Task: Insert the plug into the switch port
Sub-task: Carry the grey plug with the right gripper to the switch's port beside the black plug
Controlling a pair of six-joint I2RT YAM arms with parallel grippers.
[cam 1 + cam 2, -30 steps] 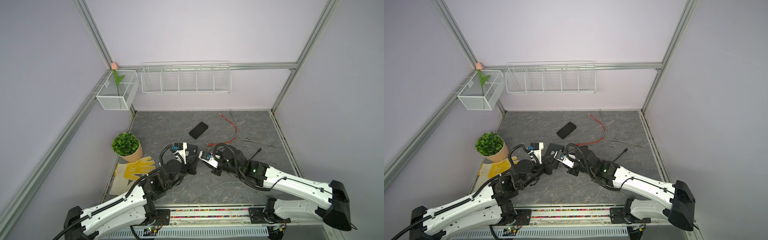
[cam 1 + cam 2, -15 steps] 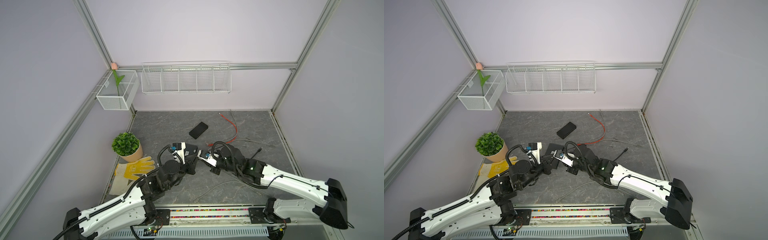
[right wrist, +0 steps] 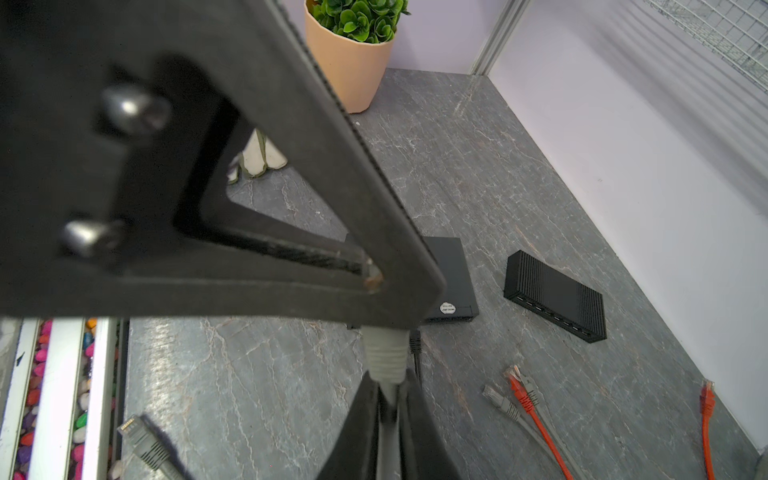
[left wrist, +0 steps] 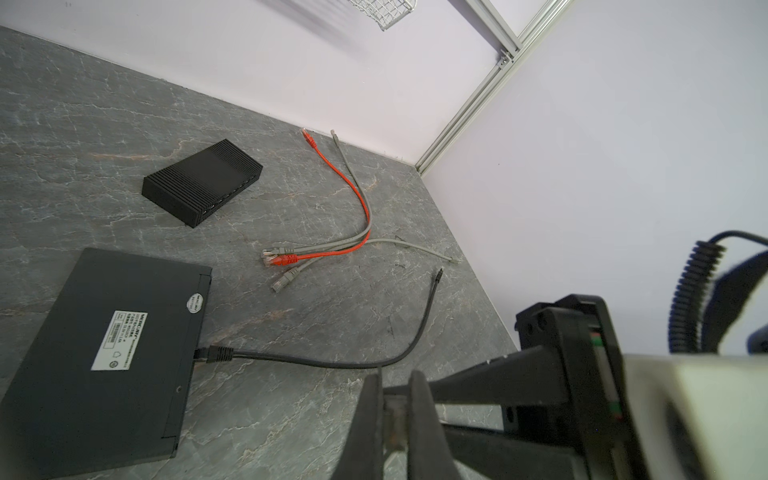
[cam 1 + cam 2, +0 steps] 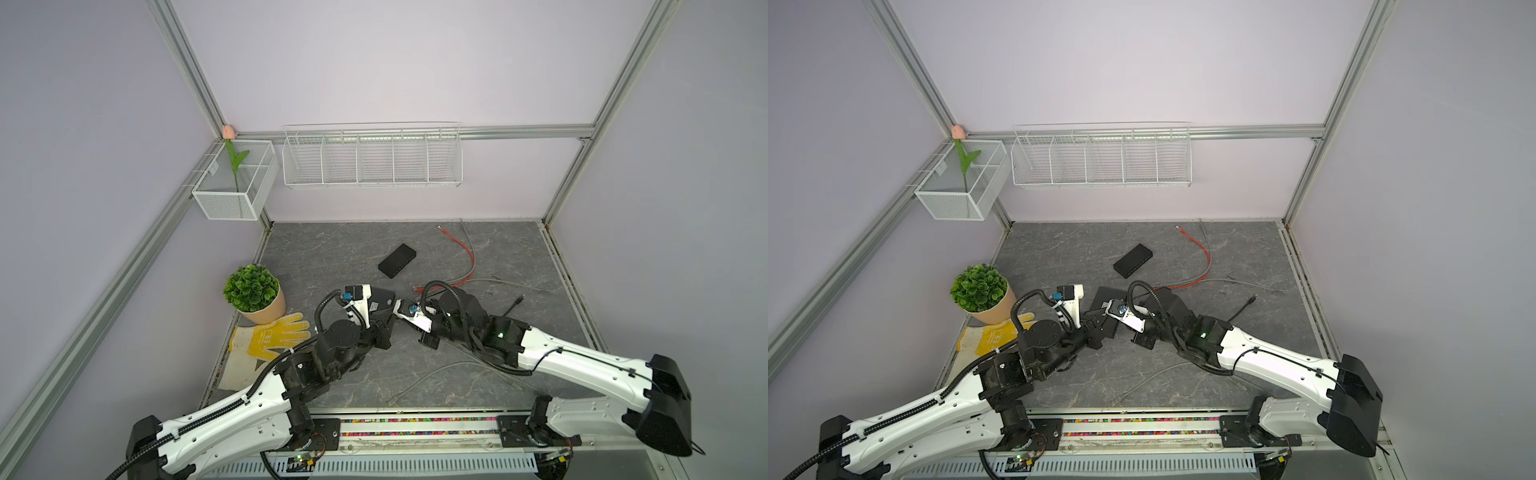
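Two robot arms, the left arm [image 5: 232,419] and right arm [image 5: 582,363], have smooth white shells between bulky black joints, looping ribbed black cable conduit [image 5: 322,305], white wrist camera housings [image 5: 362,301], and black triangular fingers [image 3: 291,187] with silver screws [image 3: 135,109].

flat black switch [image 5: 1103,296] lies on grey tabletop [image 5: 1246,332]. beyond it: ribbed black box [image 5: 1133,260], red cable [image 5: 1200,266]. potted plant [image 5: 979,289] well apart, view-left of it.

The far switch [image 5: 397,260] lies behind the near switch [image 4: 124,286], loose cables [image 4: 286,259] right, plant [image 5: 251,286] left
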